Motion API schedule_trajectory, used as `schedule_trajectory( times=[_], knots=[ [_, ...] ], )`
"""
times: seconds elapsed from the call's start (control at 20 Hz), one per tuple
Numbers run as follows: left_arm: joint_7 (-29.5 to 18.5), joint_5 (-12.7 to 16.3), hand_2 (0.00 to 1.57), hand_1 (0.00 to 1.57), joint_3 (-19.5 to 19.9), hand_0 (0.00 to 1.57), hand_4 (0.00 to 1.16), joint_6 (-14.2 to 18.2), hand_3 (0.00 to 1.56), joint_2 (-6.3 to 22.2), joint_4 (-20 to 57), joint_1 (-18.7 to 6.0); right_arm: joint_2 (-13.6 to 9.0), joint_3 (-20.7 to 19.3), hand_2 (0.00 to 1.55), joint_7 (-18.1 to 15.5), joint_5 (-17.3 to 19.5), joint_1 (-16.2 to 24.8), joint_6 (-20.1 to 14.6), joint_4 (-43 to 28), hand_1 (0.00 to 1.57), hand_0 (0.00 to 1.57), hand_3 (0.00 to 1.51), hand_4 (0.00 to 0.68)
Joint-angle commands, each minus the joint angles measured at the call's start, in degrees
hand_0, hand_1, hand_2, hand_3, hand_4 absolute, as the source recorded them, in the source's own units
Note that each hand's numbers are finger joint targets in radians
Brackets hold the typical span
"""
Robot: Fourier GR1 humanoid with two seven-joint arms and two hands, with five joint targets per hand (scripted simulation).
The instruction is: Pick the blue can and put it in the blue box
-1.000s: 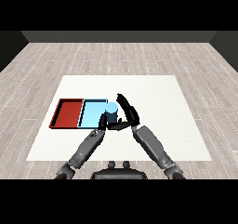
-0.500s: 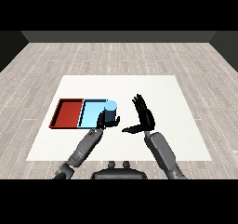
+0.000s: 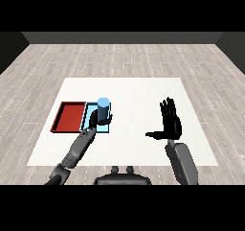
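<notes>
The left hand (image 3: 95,119) reaches forward from the lower left and curls round the blue can (image 3: 103,109), which stands upright over the blue tray (image 3: 87,121), just right of the red tray (image 3: 69,117). The right hand (image 3: 170,122) is raised above the desk (image 3: 139,93), well apart from the can, its fingers straight and spread and its thumb pointing left.

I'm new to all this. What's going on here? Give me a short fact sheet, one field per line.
blue can: upright, over the light blue tray
light blue tray: on the table, right beside the red tray
red tray: nothing visible in it
left hand: curled round the blue can
right hand: open, fingers spread, holding nothing, apart from the trays
table: white
</notes>
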Motion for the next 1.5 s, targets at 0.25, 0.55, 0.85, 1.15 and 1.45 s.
schedule_trajectory(
  times=[0.25, 0.55, 0.85, 1.15, 1.45],
  knots=[
    [6.17, 1.75, 1.57, 1.57, 8.92, 1.57, 1.09, -3.75, 1.50, 7.85, 15.48, -6.26, -1.19, -3.90, 0.00, -2.64, -0.20, 6.51, 1.81, -1.32, 0.00, 0.00, 0.00, 0.000],
    [7.42, -1.46, 1.57, 1.57, 10.33, 1.57, 1.05, -3.26, 1.49, 9.77, 30.93, -12.61, 1.44, -3.62, 0.00, -3.06, 2.38, -0.63, 0.23, 7.18, 0.00, 0.00, 0.00, 0.000],
    [13.81, -5.56, 1.50, 1.57, 8.17, 1.57, 0.99, -0.27, 1.38, 5.39, 41.22, -18.16, 2.38, -4.01, 0.00, 0.35, 0.57, 0.59, -0.56, 5.70, 0.00, 0.00, 0.00, 0.000],
    [14.77, -7.55, 1.41, 1.48, 7.41, 1.48, 0.87, -2.46, 0.88, 4.08, 46.23, -17.44, 1.55, -7.87, 0.00, -4.61, 0.05, -3.36, 3.48, 16.14, 0.00, 0.00, 0.00, 0.000],
    [17.66, -4.94, 1.49, 1.57, 10.44, 1.57, 0.63, -5.47, 0.00, 2.54, 47.38, -16.92, 3.03, -6.22, 0.00, -6.70, 1.23, -0.77, 3.85, 14.41, 0.00, 0.00, 0.00, 0.000]
  ],
)
